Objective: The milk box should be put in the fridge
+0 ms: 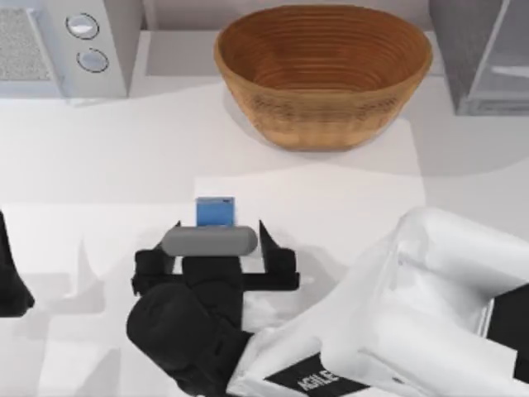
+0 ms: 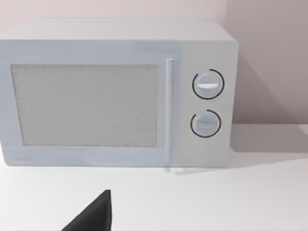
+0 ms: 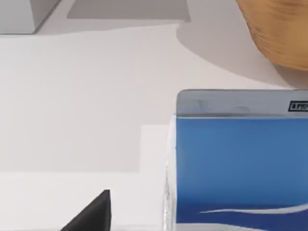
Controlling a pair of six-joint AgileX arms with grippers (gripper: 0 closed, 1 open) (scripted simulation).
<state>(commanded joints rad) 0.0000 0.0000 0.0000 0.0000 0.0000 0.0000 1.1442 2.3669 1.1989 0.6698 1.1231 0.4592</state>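
You can read only part of a white word, "AGILE", on the black label of my right arm (image 1: 397, 331); the small label on the milk box (image 3: 240, 163) is too tiny to read.

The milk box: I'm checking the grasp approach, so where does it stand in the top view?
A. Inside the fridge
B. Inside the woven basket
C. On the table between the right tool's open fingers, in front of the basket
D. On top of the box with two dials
C: in the top view the milk box stands on the table, the right tool open around it, nearer than the basket.
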